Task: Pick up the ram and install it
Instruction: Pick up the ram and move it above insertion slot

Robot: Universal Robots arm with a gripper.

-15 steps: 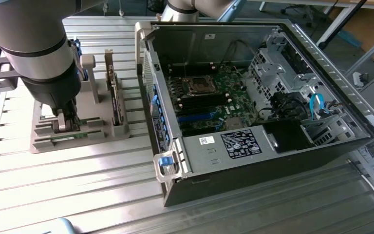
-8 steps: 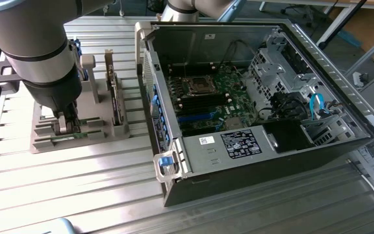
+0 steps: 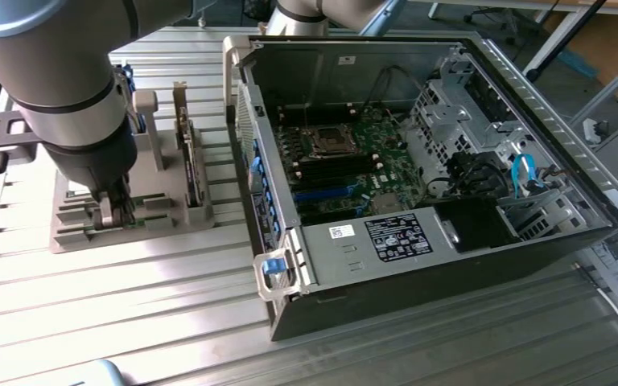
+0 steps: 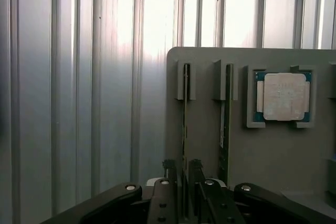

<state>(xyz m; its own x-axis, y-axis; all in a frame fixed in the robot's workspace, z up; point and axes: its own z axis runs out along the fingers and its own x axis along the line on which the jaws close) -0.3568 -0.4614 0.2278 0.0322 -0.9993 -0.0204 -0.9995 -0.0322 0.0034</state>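
Two rams stand on edge in slots of a grey holder. One ram runs straight down between my fingertips; the other ram stands one slot over. My gripper is open, with one finger on each side of the first ram and a small gap showing. In the exterior view my gripper reaches down into the holder at that view's left.
A silver processor chip lies in a pocket of the holder. A dark expansion card stands upright beside my gripper. The open computer case with its motherboard lies to the exterior view's right on the slatted aluminium table.
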